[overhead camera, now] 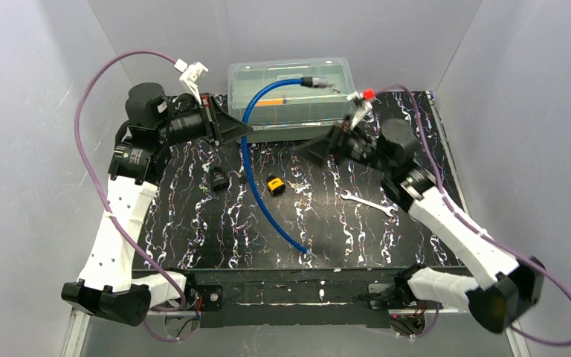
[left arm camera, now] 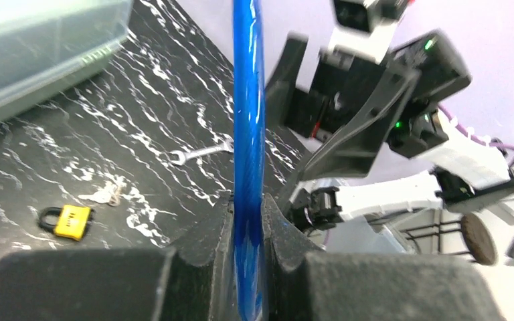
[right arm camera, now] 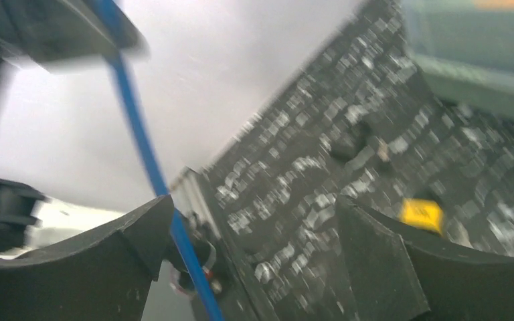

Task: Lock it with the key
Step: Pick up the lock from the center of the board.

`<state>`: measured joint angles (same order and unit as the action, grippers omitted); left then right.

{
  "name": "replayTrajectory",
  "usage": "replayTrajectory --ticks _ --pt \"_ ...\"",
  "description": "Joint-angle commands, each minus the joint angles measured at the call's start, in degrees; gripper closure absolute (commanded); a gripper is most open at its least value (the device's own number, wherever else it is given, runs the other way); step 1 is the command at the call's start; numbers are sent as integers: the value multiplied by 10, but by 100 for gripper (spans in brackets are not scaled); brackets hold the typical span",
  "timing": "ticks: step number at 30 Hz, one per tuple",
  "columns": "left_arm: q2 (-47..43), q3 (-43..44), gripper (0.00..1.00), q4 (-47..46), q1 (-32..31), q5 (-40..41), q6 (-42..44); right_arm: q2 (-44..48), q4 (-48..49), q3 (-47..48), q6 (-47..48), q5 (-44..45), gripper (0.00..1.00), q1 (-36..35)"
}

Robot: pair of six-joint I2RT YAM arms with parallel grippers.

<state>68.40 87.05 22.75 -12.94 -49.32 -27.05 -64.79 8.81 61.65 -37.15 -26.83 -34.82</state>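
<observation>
Silvery key (overhead camera: 295, 186) lies flat on the table (overhead camera: 193, 230) just right of the yellow padlock (overhead camera: 273, 185). It's probably light, stiff and slippery, so I'd pinch its wider end. The left gripper (left arm camera: 247, 214) is clamped on the blue hose (left arm camera: 248, 100), and the right gripper (right arm camera: 254, 227) is spread and empty.

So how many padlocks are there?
1. The yellow padlock lies between the blue tube and the key. More might be hidden inside the box at the back.

Top camera looks down; both wrist cameras share the padlock (left arm camera: 67, 222).
</observation>
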Motion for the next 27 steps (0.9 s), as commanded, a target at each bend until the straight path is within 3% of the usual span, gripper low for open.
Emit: replayTrajectory --ticks 1,5,12,20,27 --pt "-3 74 100 84 3 30 100 120 -124 -91 127 -2 2 19" --pt "7 115 100 158 3 46 190 180 -207 -83 262 -28 2 20" --pt "32 189 100 287 -1 55 328 111 -365 142 419 11 2 20" --pt "54 225 100 381 -38 72 371 -21 -580 413 631 21 2 20" --pt "84 244 100 422 -60 75 353 -104 -633 502 697 76 4 14"
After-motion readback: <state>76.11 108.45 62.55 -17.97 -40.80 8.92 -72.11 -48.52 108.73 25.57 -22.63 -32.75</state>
